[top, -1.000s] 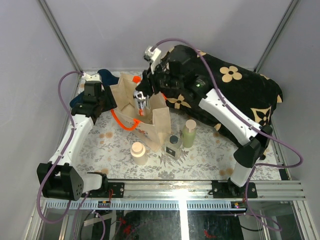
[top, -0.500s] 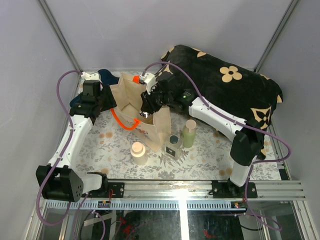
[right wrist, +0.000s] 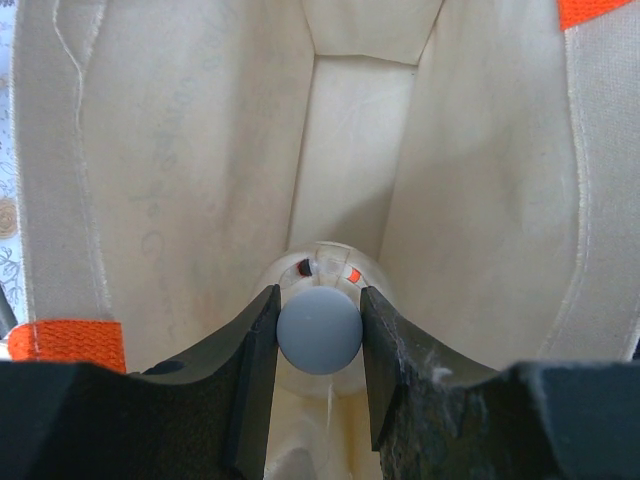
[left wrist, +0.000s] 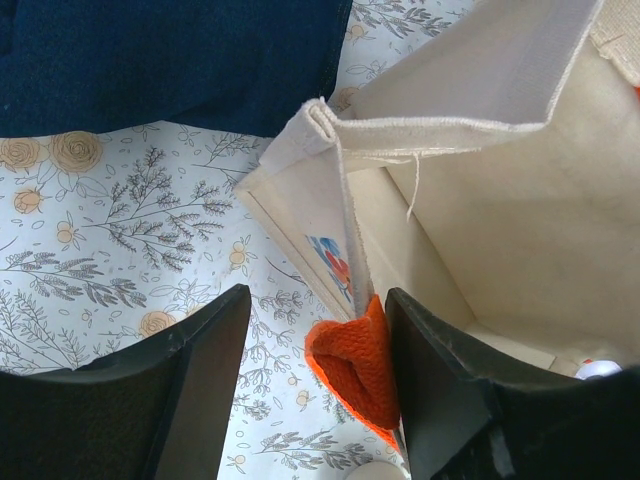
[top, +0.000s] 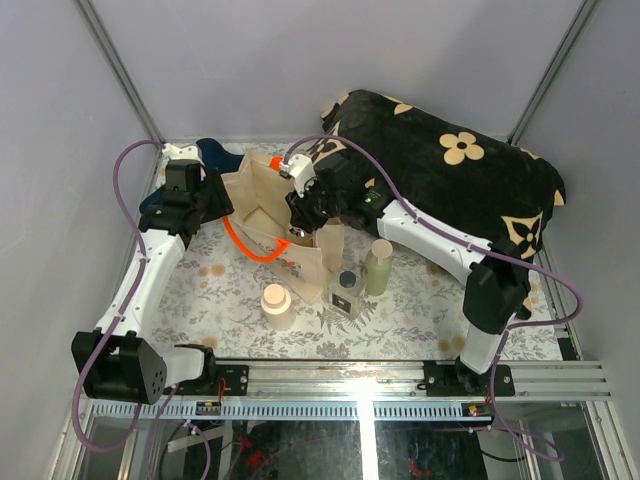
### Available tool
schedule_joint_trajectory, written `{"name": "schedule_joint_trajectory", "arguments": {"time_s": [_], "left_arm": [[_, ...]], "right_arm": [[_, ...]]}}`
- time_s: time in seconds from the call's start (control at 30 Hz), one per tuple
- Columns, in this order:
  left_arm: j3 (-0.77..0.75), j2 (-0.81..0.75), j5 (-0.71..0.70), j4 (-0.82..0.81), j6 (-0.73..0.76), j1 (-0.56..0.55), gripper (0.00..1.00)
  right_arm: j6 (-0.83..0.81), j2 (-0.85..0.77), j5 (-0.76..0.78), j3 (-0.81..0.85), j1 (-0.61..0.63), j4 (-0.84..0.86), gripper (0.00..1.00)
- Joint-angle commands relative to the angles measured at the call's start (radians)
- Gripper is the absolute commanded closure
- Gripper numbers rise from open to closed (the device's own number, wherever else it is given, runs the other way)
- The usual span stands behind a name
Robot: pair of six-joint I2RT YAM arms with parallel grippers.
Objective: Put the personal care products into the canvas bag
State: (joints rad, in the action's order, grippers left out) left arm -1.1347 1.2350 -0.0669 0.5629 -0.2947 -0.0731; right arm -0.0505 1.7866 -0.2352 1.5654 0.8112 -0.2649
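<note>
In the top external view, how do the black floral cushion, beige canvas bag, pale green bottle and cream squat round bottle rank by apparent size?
Largest: black floral cushion.
Next: beige canvas bag.
Last: pale green bottle and cream squat round bottle, which look too alike to rank.

**Flat light above, soft focus up close**

The top view is evenly lit, with faint shadows under the arms. A white glare streak lies on the metal rail (top: 362,385), and the black cushion (top: 470,185) swallows its own folds. At the left wrist, the left gripper (left wrist: 318,293) shows dark, blurred fingers (left wrist: 190,400) against the bright, nearly washed-out canvas bag (left wrist: 520,200). At the right wrist, the right gripper (right wrist: 318,295) is out of focus, while the slim clear bottle (right wrist: 320,330) is sharper in warm, diffuse light.
</note>
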Motion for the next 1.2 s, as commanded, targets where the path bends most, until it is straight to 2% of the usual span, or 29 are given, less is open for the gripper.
{"name": "schedule_joint_trajectory", "arguments": {"time_s": [0.0,0.1,0.3,0.63,0.87,1.03,1.1,1.17], "left_arm": [[-0.029,-0.016,0.002,0.008,0.016,-0.001,0.44],[-0.028,-0.019,0.004,0.008,0.016,-0.002,0.44],[-0.023,-0.02,0.003,0.007,0.016,-0.002,0.44],[-0.023,-0.014,0.011,0.005,0.017,-0.002,0.41],[-0.027,-0.009,0.014,0.005,0.019,-0.001,0.4],[-0.031,-0.005,0.015,0.005,0.022,-0.002,0.42],[-0.033,-0.004,0.016,0.005,0.02,-0.001,0.43],[-0.035,-0.002,0.016,0.005,0.02,-0.002,0.47]], "right_arm": [[-0.036,-0.034,0.027,0.021,0.016,0.012,1.0],[-0.044,-0.015,0.03,0.044,0.021,-0.023,0.97],[-0.048,0.009,0.021,0.07,0.03,-0.053,0.7],[-0.062,0.023,0.014,0.081,0.038,-0.094,0.41],[-0.062,-0.01,0.068,0.122,0.039,-0.119,0.39],[0.013,-0.099,0.212,0.181,0.038,-0.135,0.37],[0.047,-0.155,0.306,0.178,0.037,-0.134,0.25],[0.086,-0.184,0.427,0.203,0.029,-0.199,0.2]]}}
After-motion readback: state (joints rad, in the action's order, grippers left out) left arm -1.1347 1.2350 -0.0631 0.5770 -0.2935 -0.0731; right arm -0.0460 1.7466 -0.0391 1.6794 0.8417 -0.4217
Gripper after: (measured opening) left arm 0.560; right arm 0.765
